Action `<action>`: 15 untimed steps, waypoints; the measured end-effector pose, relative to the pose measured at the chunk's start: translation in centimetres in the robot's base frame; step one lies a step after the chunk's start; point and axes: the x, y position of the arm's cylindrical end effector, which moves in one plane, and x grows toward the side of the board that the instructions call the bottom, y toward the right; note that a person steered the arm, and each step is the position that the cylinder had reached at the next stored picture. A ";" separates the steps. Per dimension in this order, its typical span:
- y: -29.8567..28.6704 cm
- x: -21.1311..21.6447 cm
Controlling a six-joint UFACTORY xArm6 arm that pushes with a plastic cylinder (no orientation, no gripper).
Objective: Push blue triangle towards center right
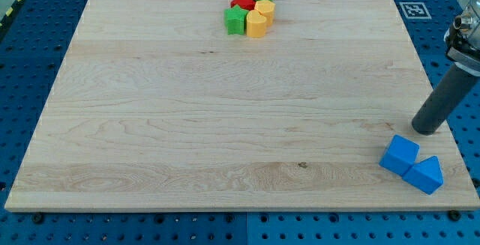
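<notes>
Blue triangular block [425,174] sits at the pale wooden bench's [187,125] bottom-right corner, touching a blue cube [399,154]; the push is not yet begun.
My tip [427,129] rests just above the cube, apart from both. I judge it must get below the triangle, then drive it up the view's right edge. No claw here, so no grip to report; no containers. Red, green and yellow blocks [250,10] cluster at top.

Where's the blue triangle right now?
The blue triangle sits at the view's bottom right, touching the blue cube, just below my tip.
</notes>
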 end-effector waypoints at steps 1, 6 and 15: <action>0.9 0.0; 3.6 8.3; -19.6 3.6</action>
